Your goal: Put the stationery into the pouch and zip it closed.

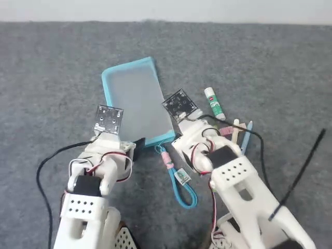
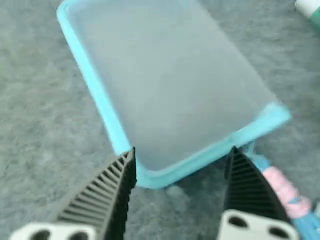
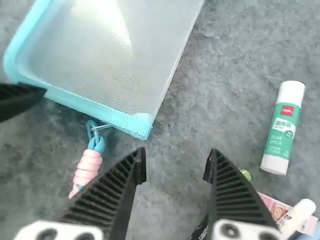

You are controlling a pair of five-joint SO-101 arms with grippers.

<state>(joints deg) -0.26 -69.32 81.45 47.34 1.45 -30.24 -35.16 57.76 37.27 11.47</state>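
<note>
Pouch (image 1: 136, 101) flat, long axis away from the jaws (pull cord (image 1: 179, 179) at near end), both jaws part open, empty

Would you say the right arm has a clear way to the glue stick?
Probably yes: the right gripper is open and empty, and the glue stick lies close by, with nothing between them.

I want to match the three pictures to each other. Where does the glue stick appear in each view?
High view: the glue stick lies on the grey surface, right of the pouch.
Left wrist view: its white and green end shows past the pouch's long side.
Right wrist view: the whole stick, apart from the pouch.
Shared landmark: the blue-edged pouch.
</note>
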